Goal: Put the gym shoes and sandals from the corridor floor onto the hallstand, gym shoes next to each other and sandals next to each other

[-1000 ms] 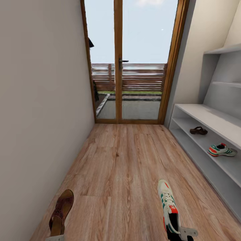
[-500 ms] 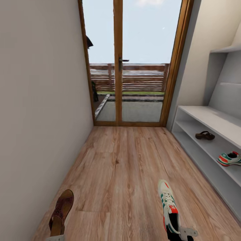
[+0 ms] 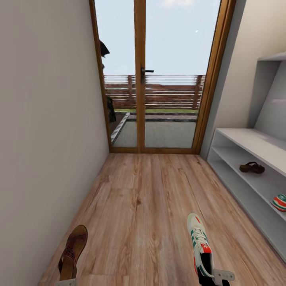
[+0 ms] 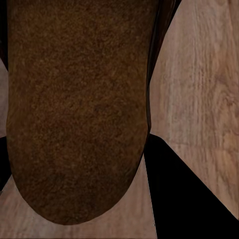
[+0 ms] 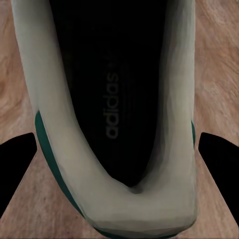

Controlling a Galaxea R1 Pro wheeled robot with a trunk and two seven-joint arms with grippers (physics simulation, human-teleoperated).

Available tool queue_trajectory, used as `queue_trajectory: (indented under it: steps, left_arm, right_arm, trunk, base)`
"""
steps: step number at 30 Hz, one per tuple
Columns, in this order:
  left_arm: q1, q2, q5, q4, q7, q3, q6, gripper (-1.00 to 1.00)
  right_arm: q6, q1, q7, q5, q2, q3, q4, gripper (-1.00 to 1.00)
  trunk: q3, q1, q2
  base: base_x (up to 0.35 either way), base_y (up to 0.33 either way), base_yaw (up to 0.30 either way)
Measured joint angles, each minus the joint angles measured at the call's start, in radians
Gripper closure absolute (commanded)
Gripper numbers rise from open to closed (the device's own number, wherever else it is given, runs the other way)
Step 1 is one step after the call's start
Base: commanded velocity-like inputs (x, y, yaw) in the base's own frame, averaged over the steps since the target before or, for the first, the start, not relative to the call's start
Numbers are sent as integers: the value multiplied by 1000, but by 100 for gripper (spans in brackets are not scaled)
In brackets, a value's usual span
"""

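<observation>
A dark-brown sandal (image 3: 72, 252) hangs low on the left over the corridor floor (image 3: 143, 206), heel toward me, with my left gripper (image 3: 65, 283) shut on it. Its tan footbed (image 4: 74, 109) sits between the dark fingers (image 4: 191, 191). On the right my right gripper (image 3: 214, 277) is shut on the heel of a white gym shoe (image 3: 200, 244) with teal stripes. The shoe's dark inside (image 5: 112, 89) shows between that gripper's fingers (image 5: 16, 167). On the hallstand (image 3: 246, 141), at the right wall, the middle shelf carries the other sandal (image 3: 252, 167) and the other gym shoe (image 3: 280, 201), which the picture's edge cuts off.
A glazed wooden door (image 3: 140, 79) closes the corridor's far end. A plain wall (image 3: 43, 139) runs along the left. Bare plank floor lies between the wall and the hallstand.
The whole picture has shifted: the hallstand and the shoes on it have slid toward the right edge, so the camera moved. Both held shoes keep their places in the view.
</observation>
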Motion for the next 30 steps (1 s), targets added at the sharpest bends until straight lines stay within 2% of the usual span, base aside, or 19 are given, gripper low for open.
queue_trajectory:
  steps: [30]
  left_arm:
    - [0, 1, 0, 0, 0, 0, 0, 100]
  right_arm:
    - [-2, 0, 0, -1, 0, -1, 0, 100]
  trunk:
    - [0, 0, 0]
  base:
    - [338, 0, 0]
